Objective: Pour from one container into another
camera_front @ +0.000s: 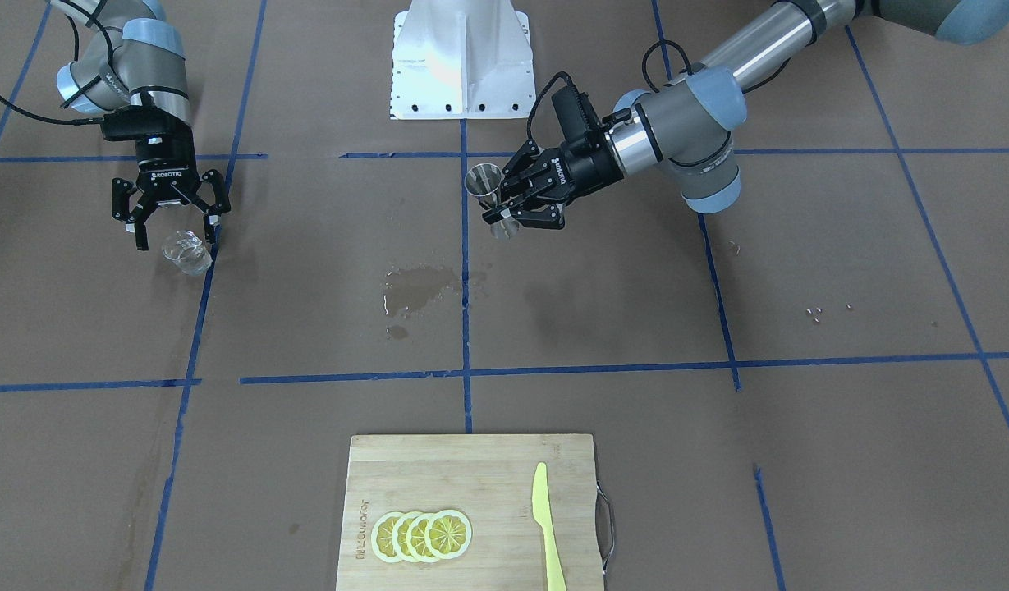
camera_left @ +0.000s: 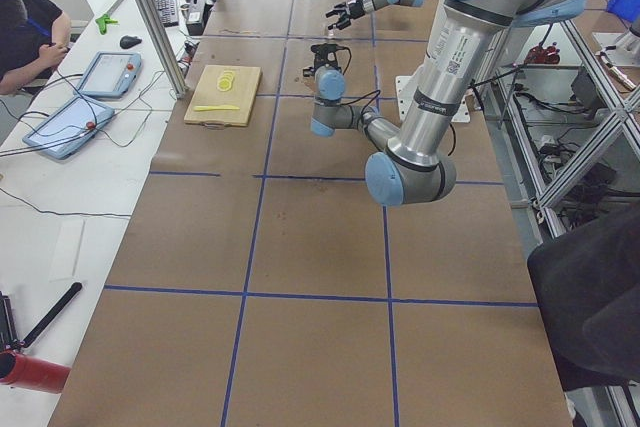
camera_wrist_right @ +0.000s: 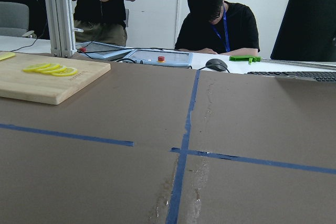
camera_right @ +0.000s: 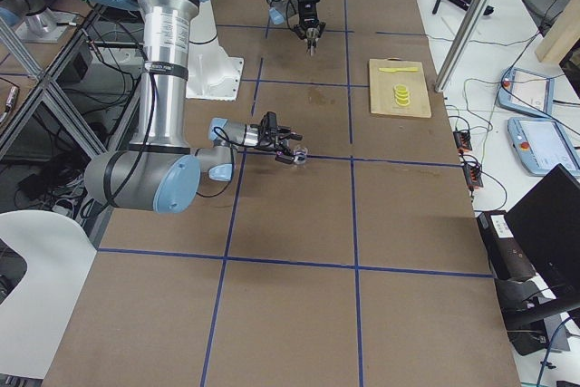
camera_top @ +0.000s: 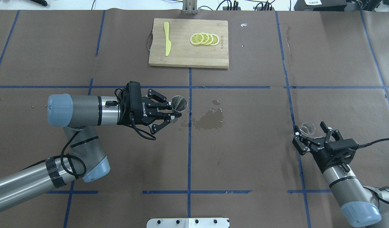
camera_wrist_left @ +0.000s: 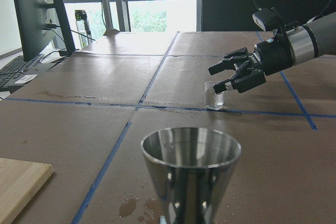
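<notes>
My left gripper [camera_front: 504,210] [camera_top: 175,113] is shut on the narrow waist of the steel jigger [camera_front: 484,182] [camera_top: 179,103]. It holds the jigger upright above the table's middle, and the top cone fills the lower part of the left wrist view [camera_wrist_left: 190,169]. The small clear cup [camera_front: 188,251] [camera_top: 307,128] [camera_wrist_left: 213,96] stands on the table at the robot's right. My right gripper [camera_front: 176,233] [camera_top: 310,131] [camera_wrist_left: 215,80] is open, tilted down over the cup, its fingertips on either side of the rim and apart from it. The right wrist view shows neither cup nor fingers.
A wet patch [camera_front: 418,287] [camera_top: 208,118] darkens the paper near the jigger. A wooden cutting board [camera_front: 471,464] [camera_top: 181,53] with lemon slices [camera_front: 422,535] and a yellow knife [camera_front: 547,525] lies at the table's far side. One person stands and another sits beyond it.
</notes>
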